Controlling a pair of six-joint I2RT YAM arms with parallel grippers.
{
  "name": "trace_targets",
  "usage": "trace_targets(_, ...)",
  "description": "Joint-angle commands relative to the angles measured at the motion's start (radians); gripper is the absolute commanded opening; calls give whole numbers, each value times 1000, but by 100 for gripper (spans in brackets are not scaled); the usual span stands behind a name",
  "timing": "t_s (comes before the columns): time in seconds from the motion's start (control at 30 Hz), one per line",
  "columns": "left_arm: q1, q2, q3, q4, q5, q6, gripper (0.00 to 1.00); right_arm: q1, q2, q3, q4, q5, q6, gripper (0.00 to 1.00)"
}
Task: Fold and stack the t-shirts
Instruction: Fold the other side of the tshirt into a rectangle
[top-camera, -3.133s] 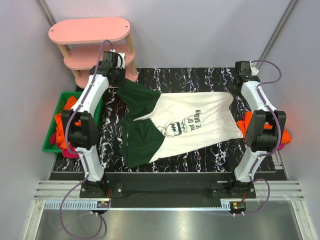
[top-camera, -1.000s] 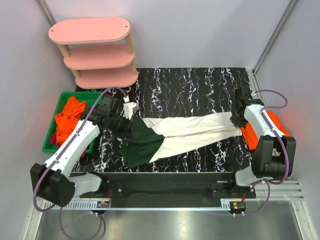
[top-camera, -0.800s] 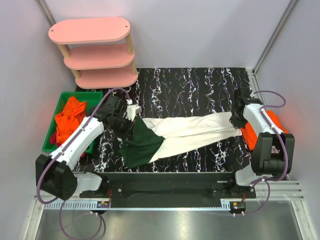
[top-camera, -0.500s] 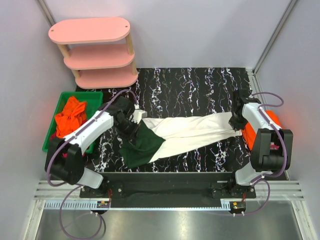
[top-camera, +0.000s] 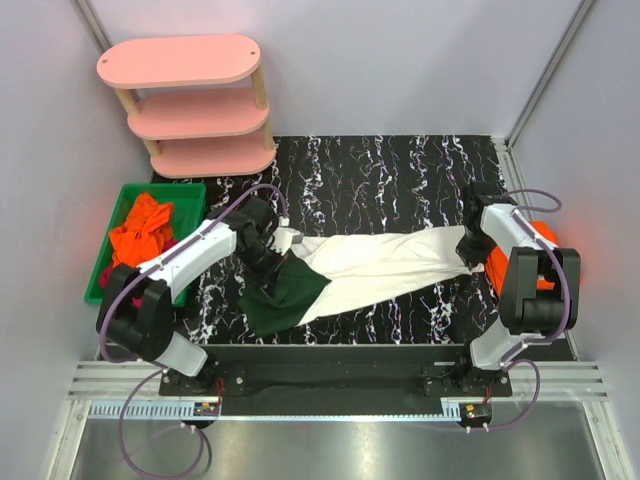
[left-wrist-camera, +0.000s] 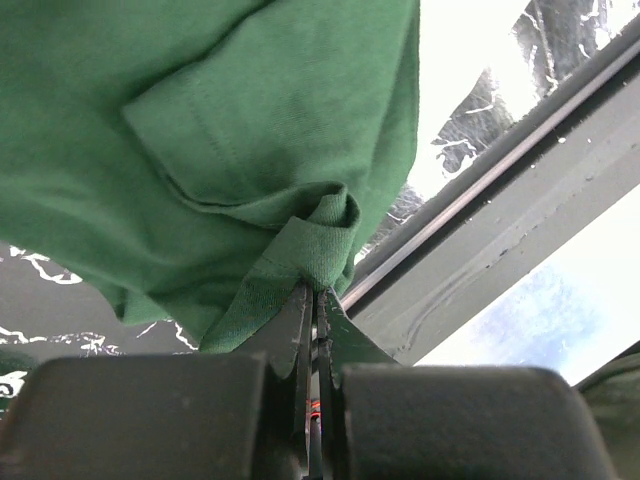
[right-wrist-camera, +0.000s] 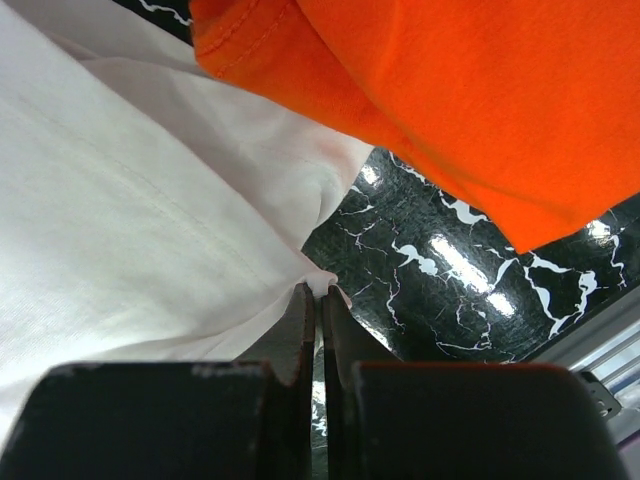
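A white t-shirt (top-camera: 380, 265) with dark green sleeves (top-camera: 285, 290) lies folded lengthwise across the black marble table (top-camera: 370, 175). My left gripper (top-camera: 275, 245) is shut on the green sleeve's hem (left-wrist-camera: 315, 245) at the shirt's left end. My right gripper (top-camera: 468, 250) is shut on the white hem (right-wrist-camera: 322, 283) at the right end. An orange t-shirt (right-wrist-camera: 470, 100) lies right beside that hem, seen also as the orange t-shirt (top-camera: 520, 255) at the table's right edge. More orange and magenta t-shirts (top-camera: 140, 235) fill the green bin.
A green bin (top-camera: 185, 190) stands left of the table. A pink three-tier shelf (top-camera: 185, 105) stands at the back left. The table's metal front rail (left-wrist-camera: 500, 200) shows close behind the green sleeve in the left wrist view.
The shirt's far edge has been brought over towards the near edge, so the spread shirt is now a narrow band. Over the last second the left gripper moved right with the sleeve.
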Motion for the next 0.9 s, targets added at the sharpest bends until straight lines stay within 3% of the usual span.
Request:
trace_targets(0.0, -18, 11, 48, -34, 48, 36, 0, -7, 48, 29, -33, -4, 15, 1)
trace_targets(0.1, -23, 41, 77, -63, 74, 50, 21, -7, 38, 39, -30, 10, 20, 18)
trace_targets(0.13, -23, 38, 81, -63, 73, 49, 37, -7, 22, 42, -22, 10, 23, 22)
trace_targets(0.2, -23, -4, 100, -51, 58, 50, 53, -7, -42, 45, 27, -14, 23, 38)
trace_targets(0.23, -23, -23, 121, -40, 47, 46, 71, -7, -60, 58, 44, -27, 21, 45)
trace_targets(0.27, -21, -62, 135, -19, 23, 39, 80, -7, -90, 69, 73, -51, 17, 53)
trace_targets(0.33, -21, -84, 182, 9, 2, 20, 91, -7, -101, 113, 97, -80, -5, 56)
trace_targets(0.47, -21, -51, 224, 76, -54, -22, 89, -7, -61, 160, 127, -123, -30, 54)
trace_targets(0.57, -19, 38, 235, 115, -53, -56, 81, -7, 3, 158, 144, -148, -34, 38)
trace_targets(0.6, -19, 67, 244, 119, -57, -59, 74, -7, 20, 155, 148, -154, -34, 28)
trace_targets(0.7, -19, 175, 267, 125, -83, -44, 61, -7, 76, 152, 179, -188, -34, 17)
trace_targets(0.87, -19, 330, 293, 135, -122, -33, 54, -7, 163, 186, 191, -220, -33, 11)
